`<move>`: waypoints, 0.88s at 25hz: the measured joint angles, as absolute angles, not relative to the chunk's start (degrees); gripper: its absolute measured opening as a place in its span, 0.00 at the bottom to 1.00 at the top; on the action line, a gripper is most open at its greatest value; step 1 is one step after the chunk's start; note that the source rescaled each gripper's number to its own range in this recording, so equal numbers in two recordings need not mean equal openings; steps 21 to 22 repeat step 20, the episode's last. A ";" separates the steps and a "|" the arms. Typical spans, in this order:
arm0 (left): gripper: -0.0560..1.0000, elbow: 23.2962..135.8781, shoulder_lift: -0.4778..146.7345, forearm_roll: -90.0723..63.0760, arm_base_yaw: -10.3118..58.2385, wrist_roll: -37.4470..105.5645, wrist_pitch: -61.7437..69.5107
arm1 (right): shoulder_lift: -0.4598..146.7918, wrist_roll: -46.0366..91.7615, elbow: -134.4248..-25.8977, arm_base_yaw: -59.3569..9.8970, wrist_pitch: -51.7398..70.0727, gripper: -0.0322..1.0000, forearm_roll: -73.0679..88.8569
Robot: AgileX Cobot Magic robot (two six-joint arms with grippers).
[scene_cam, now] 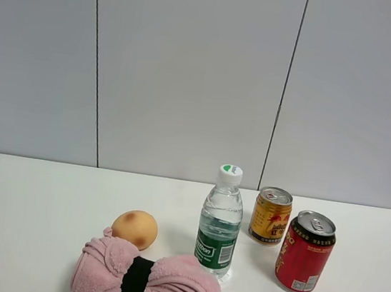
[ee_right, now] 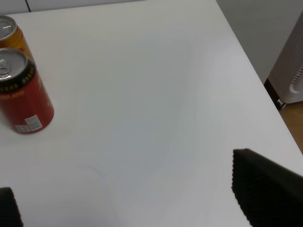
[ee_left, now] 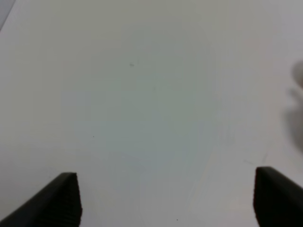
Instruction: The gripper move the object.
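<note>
Pink towel [scene_cam: 156,283] with black band [scene_cam: 136,282], red can [scene_cam: 305,252], gold can [scene_cam: 270,216], white table [scene_cam: 22,202]

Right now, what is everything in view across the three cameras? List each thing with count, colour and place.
rolled towel bundle: 1, pink with a black band round its middle, front of the table, lying on its side.
round fruit-like ball: 1, tan-orange, just behind the towel's left end.
water bottle: 1, clear with green label and white cap, upright, behind the towel's right end.
yellow can: 1, gold-yellow, upright, right of the bottle and farther back.
red can: 1, red, upright, right of the yellow can and nearer the front.
table: 1, white.
wall: grey panels behind the table.
left gripper: black fingers wide apart, over bare table.
right gripper: black fingers wide apart, near the red can.
</note>
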State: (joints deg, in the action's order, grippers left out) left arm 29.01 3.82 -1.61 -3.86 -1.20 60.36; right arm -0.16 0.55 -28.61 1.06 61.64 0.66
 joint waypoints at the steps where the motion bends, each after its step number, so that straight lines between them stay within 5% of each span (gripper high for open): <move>1: 0.73 29.01 3.82 -1.61 -3.86 -1.20 60.36 | -0.16 0.55 -28.61 1.06 61.64 1.00 0.66; 22: 0.73 29.01 3.82 -1.61 -3.86 -1.20 60.36 | -0.16 0.55 -28.61 1.06 61.64 1.00 0.66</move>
